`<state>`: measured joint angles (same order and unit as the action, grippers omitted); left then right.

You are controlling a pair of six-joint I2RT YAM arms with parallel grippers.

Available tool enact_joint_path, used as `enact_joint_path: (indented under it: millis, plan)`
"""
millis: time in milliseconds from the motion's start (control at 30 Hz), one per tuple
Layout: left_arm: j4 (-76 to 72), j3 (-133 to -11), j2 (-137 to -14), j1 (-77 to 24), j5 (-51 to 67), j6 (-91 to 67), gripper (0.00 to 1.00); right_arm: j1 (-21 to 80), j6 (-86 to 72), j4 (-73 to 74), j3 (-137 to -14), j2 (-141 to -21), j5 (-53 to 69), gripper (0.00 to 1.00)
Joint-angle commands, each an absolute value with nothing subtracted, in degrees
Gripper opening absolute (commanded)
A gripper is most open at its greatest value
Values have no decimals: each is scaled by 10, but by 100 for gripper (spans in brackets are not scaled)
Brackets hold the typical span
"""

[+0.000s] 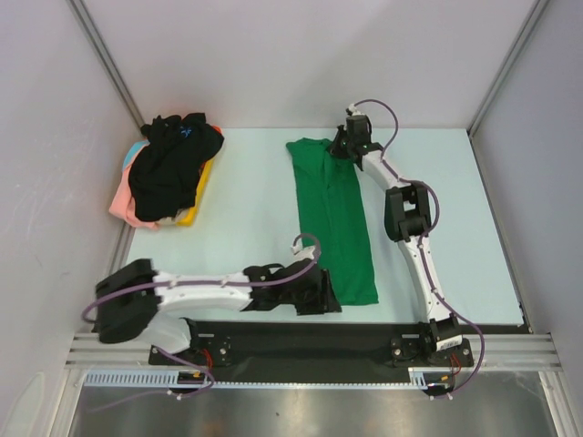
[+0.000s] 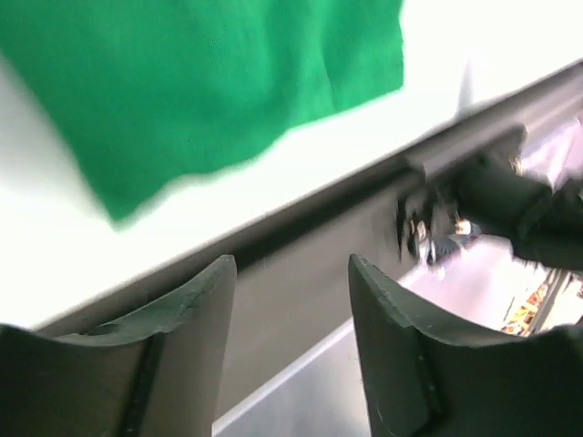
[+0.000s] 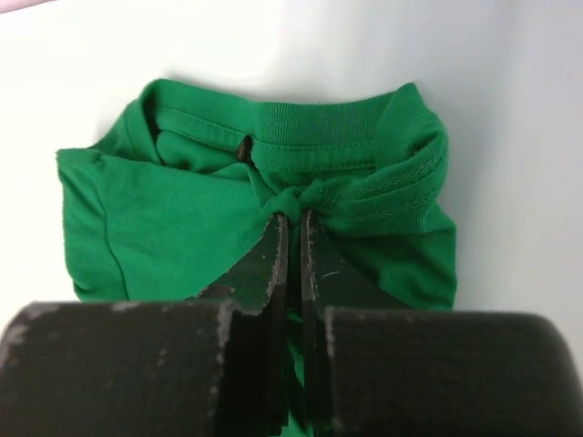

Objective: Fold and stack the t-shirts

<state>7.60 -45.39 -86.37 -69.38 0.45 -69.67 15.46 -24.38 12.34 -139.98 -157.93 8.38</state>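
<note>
Right gripper (image 3: 291, 215) is clamped on the collar of the green shirt (image 1: 332, 218), far end. My left gripper (image 2: 291, 269) gapes empty by the near hem. It's only a long strip in the middle, and the far-left heap of shirts (image 1: 168, 173) awaits folding, I reckon.

Bare tabletop (image 1: 246, 209) lies open between the heaped t-shirts (image 1: 168, 173) in the far left corner and the long green t-shirt (image 1: 335, 218). The left arm (image 1: 209, 291) lies across the near edge; the right arm (image 1: 414, 228) flanks the green t-shirt's right side.
</note>
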Motion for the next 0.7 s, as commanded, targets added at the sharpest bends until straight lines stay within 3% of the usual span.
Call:
enact_joint_path:
  millis: [0,133,233,267,333,367,467,533,667]
  plan:
    - [161,-414,-752,-713,-56,-718,60,146,-243,119,-1395,-1535,3,0]
    - [210,-363,-655,-726,-98,-737,66,139,-247,106,-1371,-1525,-25,0]
    - [228,-345,-613,-727,-123,-738,68,137,-242,115,-1389,-1528,-6,20]
    - [230,-344,-603,-727,-127,-726,68,138,-239,123,-1389,-1526,8,35]
    - [238,-349,-598,-728,-141,-715,68,138,-235,130,-1379,-1506,4,51]
    - [242,-352,-597,-728,-144,-702,68,135,-235,129,-1371,-1494,5,69]
    - [265,-375,-599,-727,-160,-677,68,128,-234,140,-1364,-1452,16,95]
    - [267,-388,-597,-727,-167,-657,72,123,-216,165,-1370,-1427,21,100]
    - [275,-391,-578,-727,-217,-621,76,113,-202,232,-1333,-1316,1,100]
